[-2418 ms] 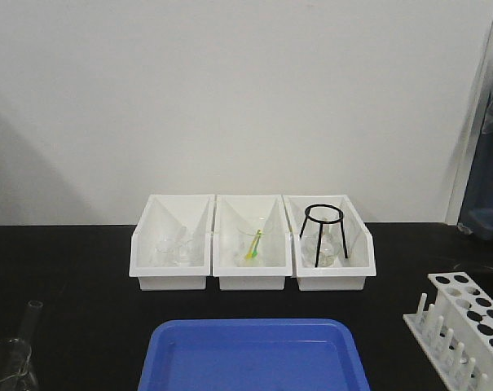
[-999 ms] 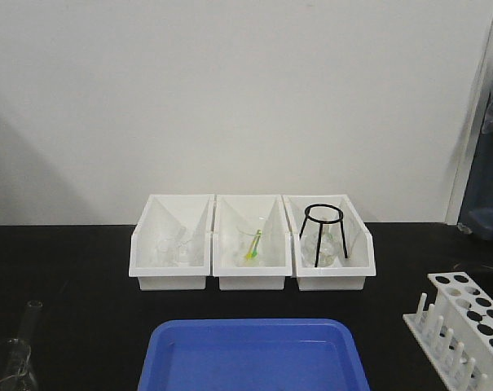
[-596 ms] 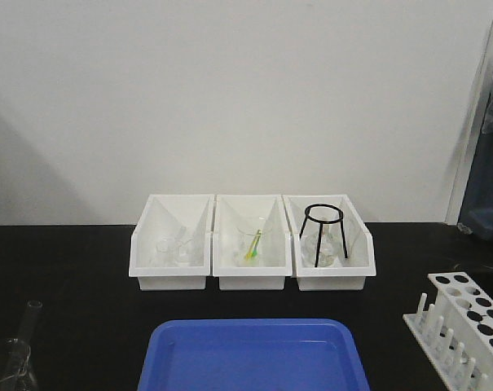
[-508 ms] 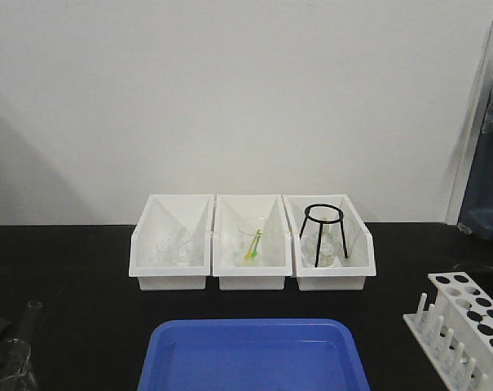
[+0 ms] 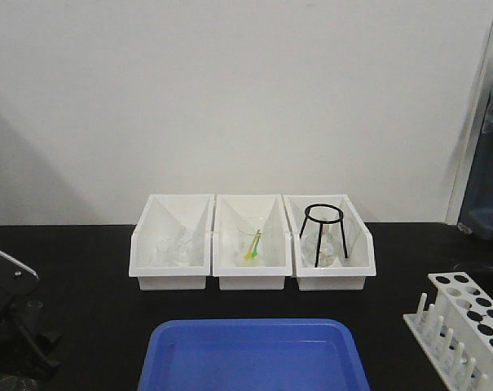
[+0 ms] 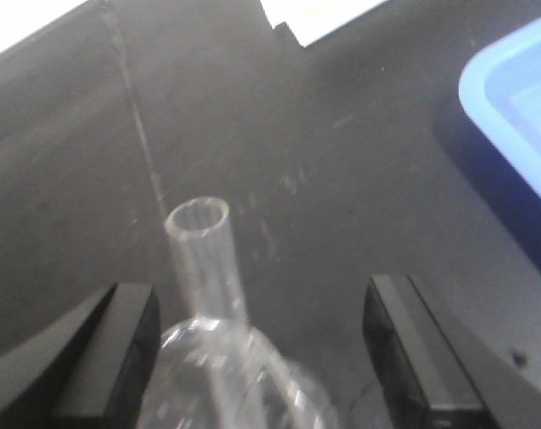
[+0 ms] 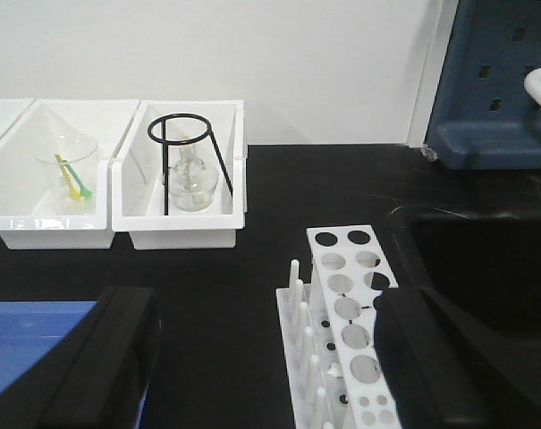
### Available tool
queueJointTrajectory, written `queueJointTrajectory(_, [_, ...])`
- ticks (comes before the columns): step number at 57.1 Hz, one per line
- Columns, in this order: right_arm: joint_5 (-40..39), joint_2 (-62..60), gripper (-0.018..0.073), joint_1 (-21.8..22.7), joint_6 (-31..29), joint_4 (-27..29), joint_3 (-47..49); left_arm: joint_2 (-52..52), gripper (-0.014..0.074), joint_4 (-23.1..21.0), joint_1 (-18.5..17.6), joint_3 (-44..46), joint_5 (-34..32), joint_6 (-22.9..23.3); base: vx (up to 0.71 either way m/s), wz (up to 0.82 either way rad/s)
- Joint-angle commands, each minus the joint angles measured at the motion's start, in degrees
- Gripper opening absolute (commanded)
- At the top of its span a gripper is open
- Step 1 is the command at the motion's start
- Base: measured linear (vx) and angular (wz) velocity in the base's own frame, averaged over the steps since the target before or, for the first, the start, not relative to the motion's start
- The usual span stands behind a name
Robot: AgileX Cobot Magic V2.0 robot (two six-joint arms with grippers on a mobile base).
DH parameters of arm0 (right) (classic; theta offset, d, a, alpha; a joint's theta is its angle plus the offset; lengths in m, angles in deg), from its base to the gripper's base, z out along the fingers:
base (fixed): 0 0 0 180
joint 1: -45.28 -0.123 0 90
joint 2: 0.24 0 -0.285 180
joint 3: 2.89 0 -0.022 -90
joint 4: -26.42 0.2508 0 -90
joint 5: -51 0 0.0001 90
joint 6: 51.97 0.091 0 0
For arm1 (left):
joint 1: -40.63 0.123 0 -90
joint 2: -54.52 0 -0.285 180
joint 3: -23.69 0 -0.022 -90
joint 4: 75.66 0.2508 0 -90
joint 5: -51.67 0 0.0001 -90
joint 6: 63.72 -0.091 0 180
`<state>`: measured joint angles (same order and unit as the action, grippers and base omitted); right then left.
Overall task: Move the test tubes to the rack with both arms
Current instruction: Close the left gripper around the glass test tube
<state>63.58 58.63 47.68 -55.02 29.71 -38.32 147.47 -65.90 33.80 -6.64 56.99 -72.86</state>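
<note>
Now the left arm (image 5: 8, 297) has entered at eight o'clock, left gripper (image 6: 261, 353) spread wide around the test tube (image 6: 206, 259), nothing grasped.

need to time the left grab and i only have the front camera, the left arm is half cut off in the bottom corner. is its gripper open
Observer: Yes. In the left wrist view the left gripper is open. A test tube shows between its fingers, with a gap on each side.
Operator: is that tube lying flat or standing
Observer: It leans upright in a clear beaker, with its open rim toward the camera.
Operator: cant see the right arm at all, where is it
Observer: The right gripper is open, and the near end of the rack shows between its fingers.
</note>
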Motion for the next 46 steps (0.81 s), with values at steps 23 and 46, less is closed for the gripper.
queueJointTrajectory(23, [-6.28,-0.43,0.0562,-0.23,-0.29,-0.15,1.99,4.59,0.0561,-0.32,0.27,1.78,-15.36,2.81,0.0,0.0])
queueJointTrajectory(46, [-6.28,-0.43,0.0562,-0.23,-0.29,-0.15,1.99,4.59,0.0561,-0.27,3.11,1.78,-13.21,1.74,0.0,0.0])
